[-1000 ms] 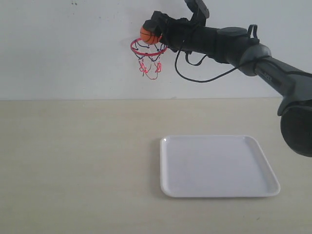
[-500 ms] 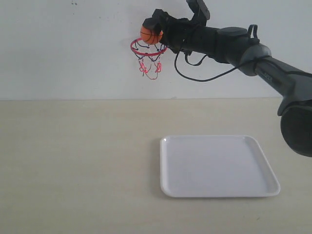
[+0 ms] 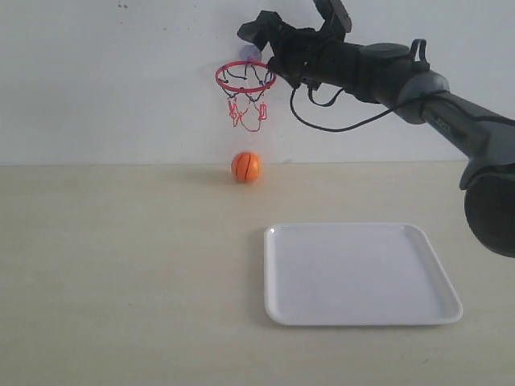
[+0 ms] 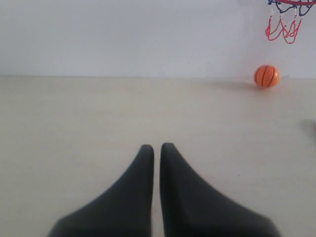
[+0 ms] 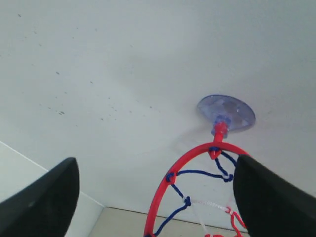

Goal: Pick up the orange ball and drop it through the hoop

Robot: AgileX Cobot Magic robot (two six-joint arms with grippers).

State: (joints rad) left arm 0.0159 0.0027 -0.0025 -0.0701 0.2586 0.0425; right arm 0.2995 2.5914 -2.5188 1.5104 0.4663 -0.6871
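The orange ball is below the hoop, down by the table's far edge near the wall; the left wrist view shows it too. The hoop is a red ring with a dark and red net, held to the wall by a clear suction cup. My right gripper hovers just above the ring, open and empty, and its ring shows between the spread fingers. My left gripper is shut and empty, well above the table, out of the exterior view.
A white square tray lies on the beige table, right of centre and in front of the ball. The white wall stands right behind the hoop. A black cable hangs from the right arm.
My right gripper opened and let go of the ball. The ball dropped from above the ring, through the hoop, down to the table below it.
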